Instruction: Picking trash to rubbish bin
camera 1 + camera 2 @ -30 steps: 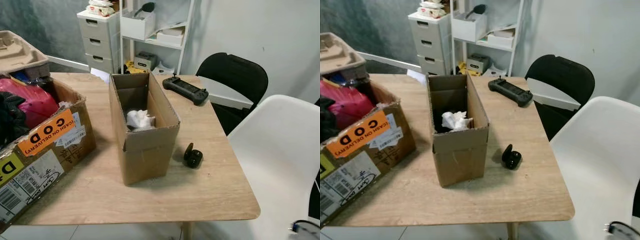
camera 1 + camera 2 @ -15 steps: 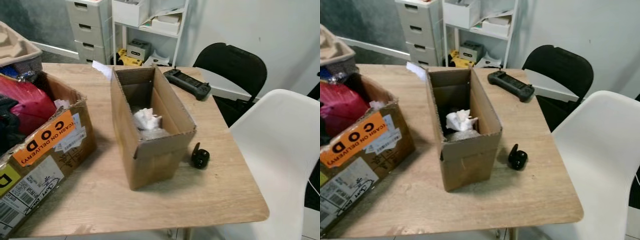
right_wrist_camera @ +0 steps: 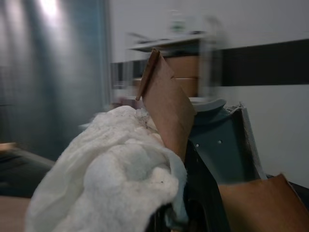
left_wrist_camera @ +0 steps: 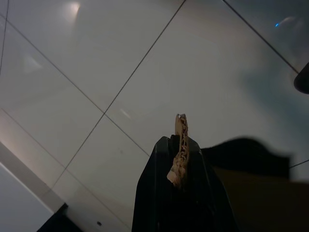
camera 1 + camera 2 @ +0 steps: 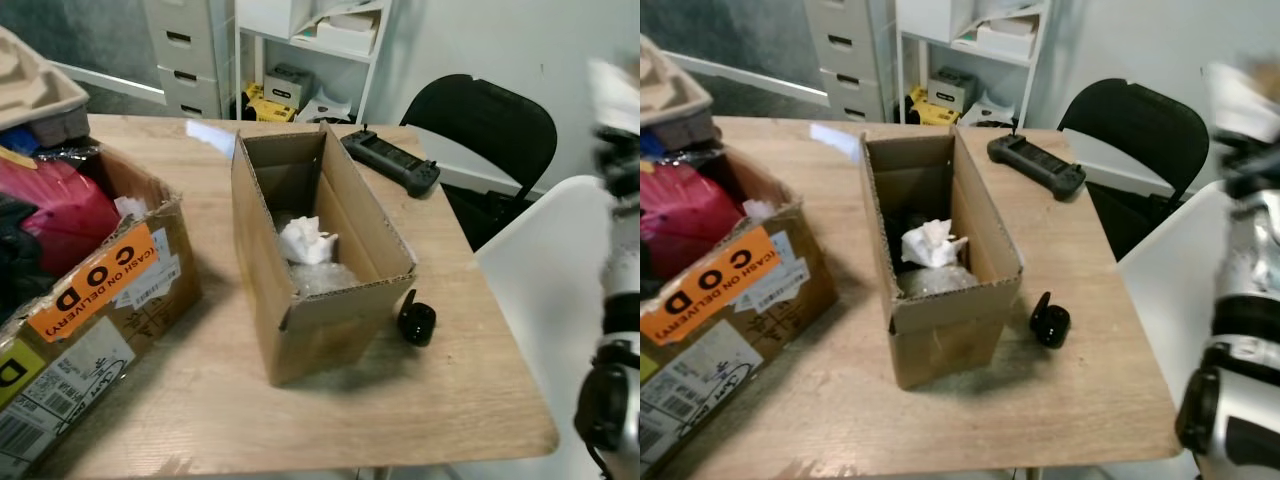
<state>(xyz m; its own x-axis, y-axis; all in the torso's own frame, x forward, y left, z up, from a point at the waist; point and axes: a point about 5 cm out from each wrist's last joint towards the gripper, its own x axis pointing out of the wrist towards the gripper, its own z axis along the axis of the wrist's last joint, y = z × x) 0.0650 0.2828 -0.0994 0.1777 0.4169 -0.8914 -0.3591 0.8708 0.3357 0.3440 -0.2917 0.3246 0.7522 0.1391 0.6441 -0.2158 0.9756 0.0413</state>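
Pale wood covers the bench (image 5: 200,400), and on it an open, narrow cardboard box (image 5: 335,300) stands upright near the middle. Inside it lie a crumpled white tissue (image 5: 306,241) and, just beside that toward the near end, a clear plastic wrapper (image 5: 325,277). A small black object (image 5: 415,322) rests on the bench just beside the box, toward the right edge. A black controller (image 5: 391,161) lies near the far right corner. At the left edge sits a larger open carton (image 5: 90,310) with an orange label, packed with red and dark items.

The right arm (image 5: 1240,330) is raised at the right of the scene, blurred, beside a white chair (image 5: 530,290). The right gripper (image 3: 186,212) is closed on a white crumpled tissue wad (image 3: 111,169) and a piece of brown cardboard (image 3: 166,106), both pinched between its black fingers. The left gripper (image 4: 179,145) hangs over a tiled floor (image 4: 87,72), its fingers closed on a thin brownish scrap (image 4: 179,150).
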